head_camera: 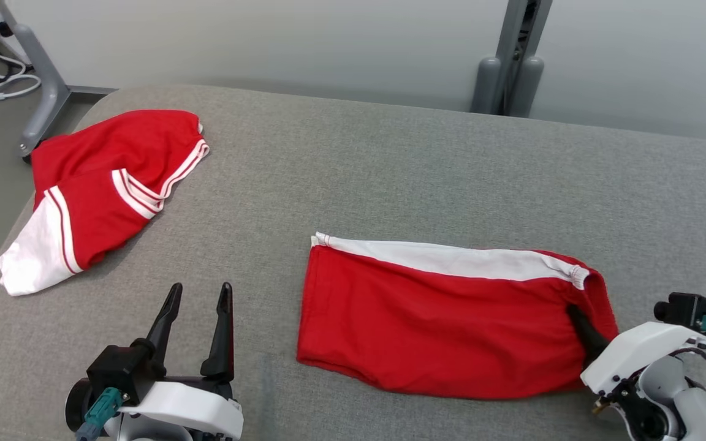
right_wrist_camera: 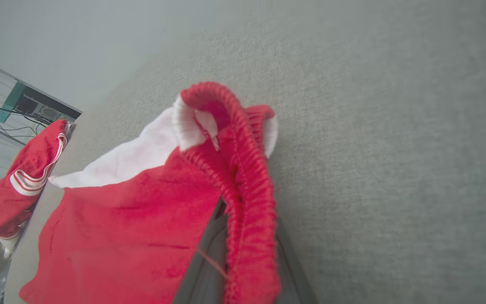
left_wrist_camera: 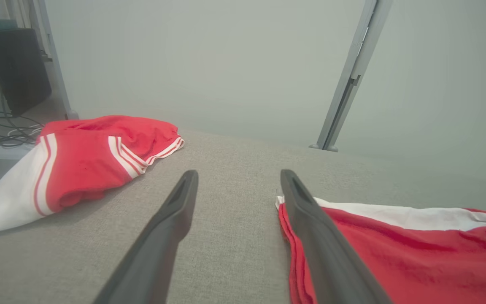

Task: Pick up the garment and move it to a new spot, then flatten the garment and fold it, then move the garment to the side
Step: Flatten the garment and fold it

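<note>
While the left gripper is held well above the near-left part of the grey table, its two dark fingers stand wide apart and point away from the robot, with nothing between them. From its own wrist view the left gripper looks across bare cloth, and the garment's left end lies just beside its right finger.

The garment, a pair of red shorts folded flat, lies on the near-right part of the table. Its long axis runs side to side across the robot's front. A white band follows the far long edge. The gathered waistband is at the right end, and the open hem end points to the robot's left.

The right gripper reaches in from the lower right, forearm low and angled towards the middle of the table. In the right wrist view its fingers are closed on the waistband, which bunches up between them and lifts a little off the table.

A second garment, red with white stripes, lies crumpled at the far-left corner, well apart from the shorts. Behind the table a grey post rises along the wall.
</note>
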`<state>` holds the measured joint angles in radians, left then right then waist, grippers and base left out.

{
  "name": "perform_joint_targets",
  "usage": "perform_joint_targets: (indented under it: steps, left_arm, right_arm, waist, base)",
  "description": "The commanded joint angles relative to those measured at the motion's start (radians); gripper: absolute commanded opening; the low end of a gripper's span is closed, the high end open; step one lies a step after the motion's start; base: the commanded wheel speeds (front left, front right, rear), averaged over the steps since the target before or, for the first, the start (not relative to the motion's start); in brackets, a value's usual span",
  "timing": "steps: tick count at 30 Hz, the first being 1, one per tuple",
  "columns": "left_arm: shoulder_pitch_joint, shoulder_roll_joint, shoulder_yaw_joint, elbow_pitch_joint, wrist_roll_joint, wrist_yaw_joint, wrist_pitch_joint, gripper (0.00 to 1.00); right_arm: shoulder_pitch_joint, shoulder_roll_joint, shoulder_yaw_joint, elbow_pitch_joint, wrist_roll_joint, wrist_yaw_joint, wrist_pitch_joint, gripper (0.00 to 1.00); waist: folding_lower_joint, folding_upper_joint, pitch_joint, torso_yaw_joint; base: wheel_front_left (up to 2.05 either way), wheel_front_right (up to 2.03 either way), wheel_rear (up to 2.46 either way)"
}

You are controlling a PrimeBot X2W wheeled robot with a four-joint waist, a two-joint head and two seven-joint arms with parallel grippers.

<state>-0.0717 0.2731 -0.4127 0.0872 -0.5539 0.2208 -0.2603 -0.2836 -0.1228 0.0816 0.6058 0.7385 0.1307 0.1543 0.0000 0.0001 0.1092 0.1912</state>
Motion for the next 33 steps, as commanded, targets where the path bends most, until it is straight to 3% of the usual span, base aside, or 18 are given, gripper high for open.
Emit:
perform_joint_targets:
  steps: [1,9,15,18,33]
  left_arm:
    - [-0.015,0.003,-0.003,-0.006,0.008,-0.005,-0.003,1.0]
    - [-0.019,0.0,-0.021,-0.016,0.008,-0.007,0.011,1.0]
    - [-0.022,-0.003,-0.032,-0.02,0.005,-0.011,0.016,1.0]
    - [-0.021,-0.001,-0.035,-0.018,0.004,-0.011,0.017,1.0]
    - [-0.013,0.001,-0.045,-0.014,-0.006,-0.012,0.017,1.0]
  right_arm:
    - [-0.005,-0.035,0.0,-0.018,0.021,0.0,0.015,0.0]
    - [-0.011,-0.152,-0.029,-0.069,0.066,0.0,0.073,0.0]
    - [-0.029,-0.208,-0.09,-0.063,0.01,0.0,0.11,0.0]
    - [-0.04,-0.194,-0.106,-0.077,-0.01,0.0,0.128,0.0]
    - [-0.021,0.021,-0.069,-0.275,-0.124,0.0,0.231,0.0]
  waist:
    - [0.0,-0.0001,-0.011,-0.027]
    - [0.0,-0.0001,-0.021,-0.091]
    - [0.0,-0.0001,-0.021,-0.131]
    - [0.0,-0.0001,-0.024,-0.144]
    - [0.0,-0.0001,-0.054,-0.159]
  base:
    - [0.0,0.0,0.0]
    - [0.0,0.0,0.0]
    - [0.0,0.0,0.0]
    - [0.0,0.0,0.0]
    - [0.0,0.0,0.0]
